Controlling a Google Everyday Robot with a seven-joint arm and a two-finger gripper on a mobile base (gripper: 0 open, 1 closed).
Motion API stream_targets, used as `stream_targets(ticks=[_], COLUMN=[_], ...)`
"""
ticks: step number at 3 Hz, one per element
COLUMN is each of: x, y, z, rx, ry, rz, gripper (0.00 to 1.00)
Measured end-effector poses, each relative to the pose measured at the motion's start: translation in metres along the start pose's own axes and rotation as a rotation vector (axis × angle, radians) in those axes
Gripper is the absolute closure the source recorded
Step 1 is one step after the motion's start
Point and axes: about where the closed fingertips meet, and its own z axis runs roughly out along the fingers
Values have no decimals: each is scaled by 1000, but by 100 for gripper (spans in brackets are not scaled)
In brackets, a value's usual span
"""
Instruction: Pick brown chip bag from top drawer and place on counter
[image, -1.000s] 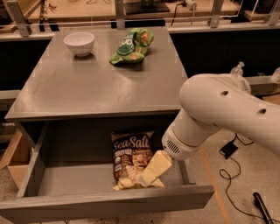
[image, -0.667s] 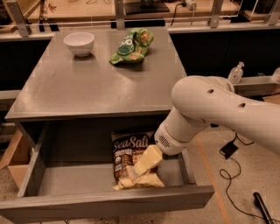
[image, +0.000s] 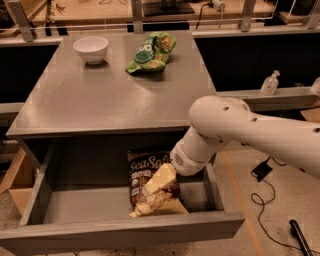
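Note:
The brown chip bag (image: 145, 167) with white "Sea Salt" lettering lies in the middle of the open top drawer (image: 125, 232), its cream lower edge toward the drawer front. My gripper (image: 160, 182) hangs from the white arm (image: 240, 127) that reaches in from the right. It is down inside the drawer, right over the lower right part of the bag and covering it. The grey counter (image: 100, 100) is directly above the drawer.
A white bowl (image: 91, 48) and a green chip bag (image: 150, 52) sit at the back of the counter. A sanitizer bottle (image: 270, 83) stands on the ledge at right. Black cables (image: 265, 192) lie on the floor at right. A cardboard box (image: 12, 175) is at left.
My gripper has moved left and a little deeper into the drawer, from the bag's right edge to over the bag. The bag has not visibly moved.

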Motion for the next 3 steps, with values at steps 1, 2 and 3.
stream_targets(ticks=[1,2,3], x=[0,3,10], y=[-11,-18,-16], z=[22,37,46], rx=[-22,-42,-63], ry=[26,46,56], rz=[38,79,104], gripper=[0,0,0])
